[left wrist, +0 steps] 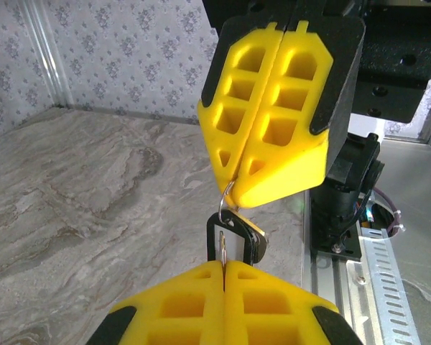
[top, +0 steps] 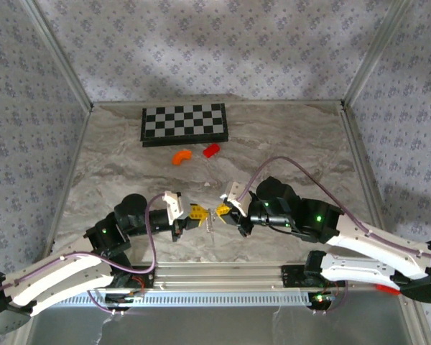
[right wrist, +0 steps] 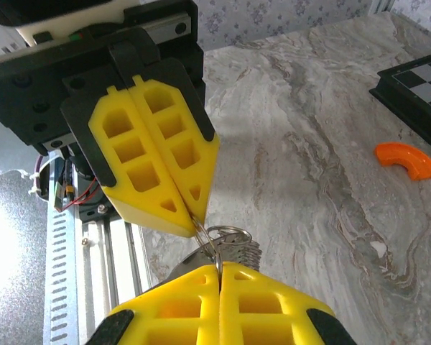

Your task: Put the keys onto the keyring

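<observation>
The left pincer and the right pincer are seen tip to tip above the near edge of the grey, marble-veined surface. Both are made of yellow plastic with a ribbed, hollow-celled pattern, backed by black housings. The fingers of each are pressed together along a straight seam.

The keys, a small dark oblong piece with an open centre, hang from the loop at the tip of the right pincer, while a thin silvery wire ring is clamped in the seam of the left pincer. The keyring, a thin silvery wire loop, is pinched at the tip of the right pincer and lies against the top of the keys. From the right wrist, flat grey metal pieces with toothed edges are shown beside the loop.

Farther back, a glossy black-and-white checkerboard lies flat. A curved orange piece and a red block are placed just in front of it, near each other.
</observation>
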`<action>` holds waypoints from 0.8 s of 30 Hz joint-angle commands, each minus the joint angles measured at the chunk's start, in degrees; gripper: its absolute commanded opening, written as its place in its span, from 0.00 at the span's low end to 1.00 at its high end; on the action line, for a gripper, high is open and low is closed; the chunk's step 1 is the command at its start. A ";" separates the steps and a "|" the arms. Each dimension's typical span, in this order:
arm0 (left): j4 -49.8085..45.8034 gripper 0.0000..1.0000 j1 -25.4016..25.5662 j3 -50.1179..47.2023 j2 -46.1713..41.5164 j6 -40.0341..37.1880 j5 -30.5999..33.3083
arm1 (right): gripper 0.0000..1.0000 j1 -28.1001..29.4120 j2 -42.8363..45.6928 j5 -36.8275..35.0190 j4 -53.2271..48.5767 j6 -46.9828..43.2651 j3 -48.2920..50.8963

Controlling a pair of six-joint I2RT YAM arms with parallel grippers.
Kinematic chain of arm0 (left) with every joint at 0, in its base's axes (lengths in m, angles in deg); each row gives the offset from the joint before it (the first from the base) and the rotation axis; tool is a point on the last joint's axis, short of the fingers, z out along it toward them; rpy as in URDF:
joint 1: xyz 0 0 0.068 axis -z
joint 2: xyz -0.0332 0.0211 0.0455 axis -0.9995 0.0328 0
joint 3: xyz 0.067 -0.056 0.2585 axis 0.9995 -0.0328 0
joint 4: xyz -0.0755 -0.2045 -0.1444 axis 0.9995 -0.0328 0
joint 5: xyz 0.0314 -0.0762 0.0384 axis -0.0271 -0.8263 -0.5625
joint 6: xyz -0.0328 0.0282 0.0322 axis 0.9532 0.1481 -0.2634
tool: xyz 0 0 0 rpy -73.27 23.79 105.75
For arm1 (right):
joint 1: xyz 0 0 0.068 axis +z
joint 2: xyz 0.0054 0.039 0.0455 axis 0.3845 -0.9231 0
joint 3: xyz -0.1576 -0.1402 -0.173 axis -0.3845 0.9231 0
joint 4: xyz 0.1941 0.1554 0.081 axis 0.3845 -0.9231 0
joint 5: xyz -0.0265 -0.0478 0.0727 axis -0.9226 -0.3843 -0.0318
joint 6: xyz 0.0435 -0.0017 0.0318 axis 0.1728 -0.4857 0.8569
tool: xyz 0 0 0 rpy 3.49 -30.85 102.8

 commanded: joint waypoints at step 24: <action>2.31 0.00 0.16 0.54 -1.63 0.56 -2.39 | 0.00 -0.63 14.39 10.12 18.28 -19.03 15.98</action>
